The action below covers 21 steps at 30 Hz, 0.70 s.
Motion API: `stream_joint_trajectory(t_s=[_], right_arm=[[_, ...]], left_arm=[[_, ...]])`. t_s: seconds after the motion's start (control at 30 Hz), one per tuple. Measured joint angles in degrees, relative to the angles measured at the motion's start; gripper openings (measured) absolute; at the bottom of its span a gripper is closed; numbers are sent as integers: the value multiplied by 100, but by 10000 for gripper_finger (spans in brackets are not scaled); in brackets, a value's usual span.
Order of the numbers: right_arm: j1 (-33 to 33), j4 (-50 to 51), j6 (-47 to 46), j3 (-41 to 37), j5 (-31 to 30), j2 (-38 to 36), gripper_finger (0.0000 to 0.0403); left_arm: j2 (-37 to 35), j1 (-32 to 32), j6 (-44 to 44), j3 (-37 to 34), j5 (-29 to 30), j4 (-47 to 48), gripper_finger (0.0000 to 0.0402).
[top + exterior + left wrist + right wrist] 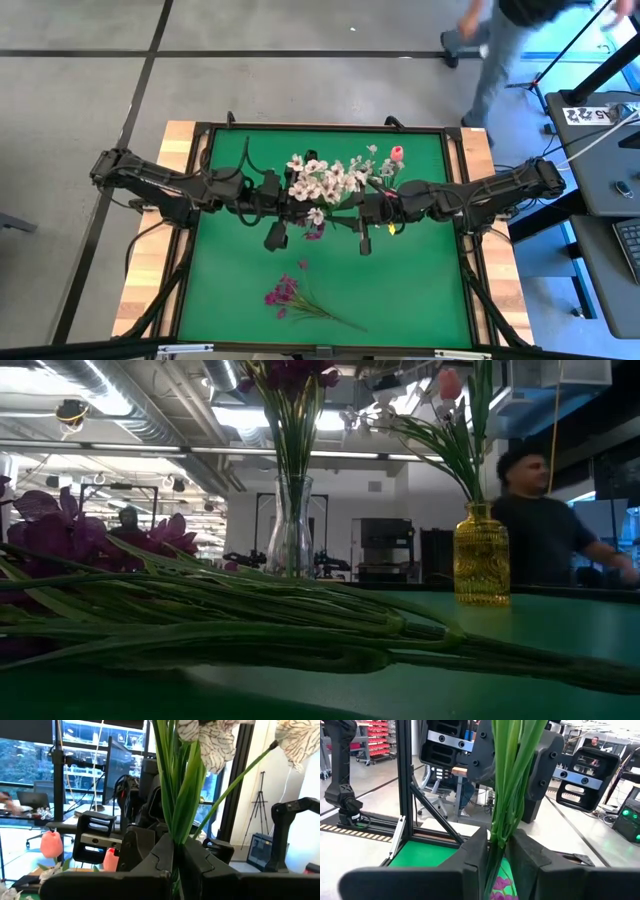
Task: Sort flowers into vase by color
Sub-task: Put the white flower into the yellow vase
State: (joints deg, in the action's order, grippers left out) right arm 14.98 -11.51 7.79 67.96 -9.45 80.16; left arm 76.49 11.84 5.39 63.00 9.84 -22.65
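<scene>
- your left gripper [277, 240] sits just left of the mat's centre, arm coming in from 9 o'clock in the high view. its fingers [155, 857] are clenched on the green stems of the white flowers [325, 180].
- in the left wrist view those stems rise straight up out of the closed jaws, and the pale streaked blossoms spread above them.
- the white flowers fan out toward 12 o'clock of both grippers in the high view, hiding whatever stands under them.
- a pink tulip bud [397, 153] shows at 1 o'clock of the white cluster.
- your right gripper [364, 245] sits just right of centre, arm coming in from 3 o'clock. its fingers [472, 852] are pressed onto the same bundle of green stems, which pass up between them.
- both grippers grasp one bunch, close together, with the left arm's wrist block visible just behind the stems in the right wrist view.
- the magenta flowers [285, 293] lie flat on the green mat [420, 290] at 6 o'clock of the grippers, well apart from them, stems trailing toward 4 o'clock.
- in the low view a clear glass vase [290, 530] holds purple blooms; an amber vase [481, 555] to its right holds green leaves and a pink bud.
- a person [540, 525] stands beyond the table at 3 o'clock of the amber vase.
</scene>
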Motion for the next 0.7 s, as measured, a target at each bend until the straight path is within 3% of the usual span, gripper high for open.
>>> stream_joint_trajectory(t_s=[0.2,0.47,0.7], right_arm=[[0,27,-1,0,0,0,62],[-2,151,-3,0,-4,-22,10],[-3,146,-1,-2,-33,-128,8]], left_arm=[[0,0,0,1,10,66,7],[-4,0,-1,0,7,137,9],[0,60,-75,1,274,189,71]])
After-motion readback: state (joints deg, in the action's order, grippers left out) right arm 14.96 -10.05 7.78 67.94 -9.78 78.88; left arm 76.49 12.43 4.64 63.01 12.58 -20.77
